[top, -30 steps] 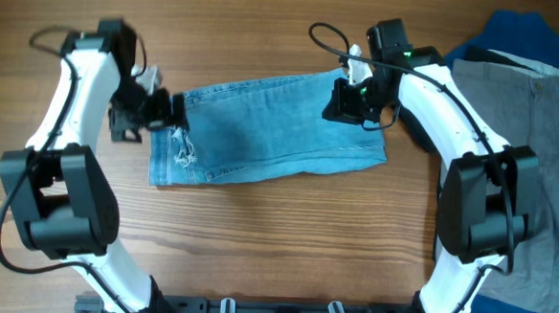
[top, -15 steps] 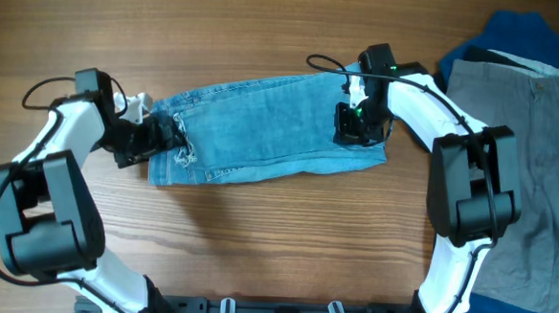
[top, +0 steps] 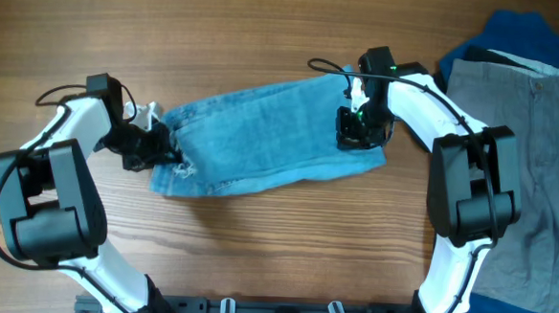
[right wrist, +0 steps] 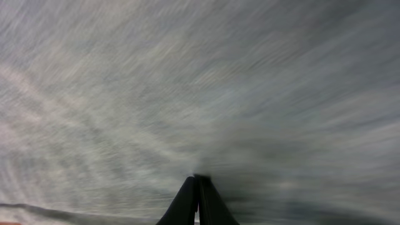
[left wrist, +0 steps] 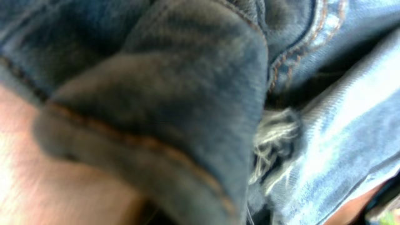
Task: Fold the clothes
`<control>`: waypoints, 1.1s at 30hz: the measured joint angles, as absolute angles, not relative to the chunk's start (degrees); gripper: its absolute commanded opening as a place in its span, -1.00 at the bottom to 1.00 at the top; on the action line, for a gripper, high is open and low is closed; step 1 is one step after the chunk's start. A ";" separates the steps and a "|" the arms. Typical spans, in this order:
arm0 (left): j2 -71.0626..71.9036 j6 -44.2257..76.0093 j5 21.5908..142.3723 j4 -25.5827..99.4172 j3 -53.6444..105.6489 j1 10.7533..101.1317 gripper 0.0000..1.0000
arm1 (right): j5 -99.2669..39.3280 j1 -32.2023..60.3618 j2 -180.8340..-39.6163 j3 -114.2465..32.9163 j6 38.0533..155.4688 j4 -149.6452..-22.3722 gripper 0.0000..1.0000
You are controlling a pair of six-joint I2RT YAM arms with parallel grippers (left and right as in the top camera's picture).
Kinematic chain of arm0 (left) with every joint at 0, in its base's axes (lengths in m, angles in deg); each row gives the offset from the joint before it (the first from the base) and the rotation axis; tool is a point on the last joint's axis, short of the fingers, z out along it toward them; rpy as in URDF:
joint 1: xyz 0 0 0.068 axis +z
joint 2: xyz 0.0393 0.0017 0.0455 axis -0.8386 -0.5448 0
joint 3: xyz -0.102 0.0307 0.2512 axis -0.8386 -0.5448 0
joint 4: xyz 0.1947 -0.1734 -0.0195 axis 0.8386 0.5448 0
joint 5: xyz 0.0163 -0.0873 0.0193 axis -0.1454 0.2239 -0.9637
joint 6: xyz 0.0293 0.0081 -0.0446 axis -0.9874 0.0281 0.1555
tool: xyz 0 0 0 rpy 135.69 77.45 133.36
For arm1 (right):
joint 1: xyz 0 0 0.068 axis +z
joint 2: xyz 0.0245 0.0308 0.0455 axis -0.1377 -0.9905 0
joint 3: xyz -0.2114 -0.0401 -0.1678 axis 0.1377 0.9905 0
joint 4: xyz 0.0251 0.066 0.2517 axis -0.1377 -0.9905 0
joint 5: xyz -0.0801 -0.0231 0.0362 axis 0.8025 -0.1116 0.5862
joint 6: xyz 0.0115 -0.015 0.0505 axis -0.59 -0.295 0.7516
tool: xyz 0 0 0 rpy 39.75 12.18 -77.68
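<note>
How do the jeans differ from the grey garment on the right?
The jeans are light blue denim, the grey garment plain grey. The jeans lie mid-table with the left gripper and right gripper on them; the grey garment lies untouched at the right edge. Both are cloth on the wooden table.

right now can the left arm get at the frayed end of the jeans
Probably yes: the left claw sits at that end of the jeans, shut on bunched denim, nothing in between.

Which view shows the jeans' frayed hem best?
Left wrist: the frayed hem sits close, white threads distinct. Overhead gives only a small pale tuft at one end of the jeans. Right wrist shows just blurred denim.
</note>
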State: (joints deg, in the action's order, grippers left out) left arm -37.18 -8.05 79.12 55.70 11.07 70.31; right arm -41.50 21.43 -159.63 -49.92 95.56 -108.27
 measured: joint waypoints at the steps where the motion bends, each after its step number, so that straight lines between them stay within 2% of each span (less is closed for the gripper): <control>1: -37.91 -7.62 76.17 61.74 14.09 70.47 -0.92 | -41.13 21.30 -159.41 -49.92 95.56 -108.73 -0.91; 4: -40.03 -6.54 67.93 79.20 29.65 71.76 -0.92 | -40.25 20.34 -156.99 -49.90 95.38 -109.34 -0.91; 9: -39.81 -5.91 63.45 93.71 58.70 70.31 -0.92 | -39.79 19.64 -152.84 -50.36 95.34 -109.32 -0.90; 12: -39.33 -5.87 62.75 94.37 66.04 64.98 -0.92 | -39.75 19.64 -152.84 -50.40 95.34 -109.32 -0.91; 17: -40.53 -4.47 62.42 93.65 66.24 54.53 -0.92 | -39.64 19.64 -152.84 -50.40 95.36 -109.34 -0.90; 22: -43.89 -0.53 62.49 87.68 64.86 45.35 -0.92 | -39.64 19.64 -152.84 -50.40 95.36 -109.34 -0.90; 24: -45.49 1.81 62.51 84.95 63.20 42.05 -0.85 | -39.64 19.64 -152.84 -50.40 95.36 -109.34 -0.91; 27: -48.46 6.59 62.49 79.20 59.60 36.35 -0.51 | -39.64 19.64 -152.84 -50.40 95.36 -109.34 -0.90; 28: -49.71 8.36 62.49 77.52 58.55 34.62 -0.01 | -39.64 19.64 -152.84 -50.40 95.36 -109.34 -0.89; 29: -50.87 10.94 62.51 74.83 57.08 32.87 1.00 | -39.64 19.64 -152.84 -50.40 95.36 -109.34 -0.89; 33: -54.25 16.76 62.77 70.17 54.70 28.30 1.00 | -39.64 19.64 -152.84 -50.40 95.36 -109.34 -0.83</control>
State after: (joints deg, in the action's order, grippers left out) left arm -54.25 16.76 62.77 70.17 54.70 28.30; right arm -39.64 19.64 -152.84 -50.40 95.36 -109.34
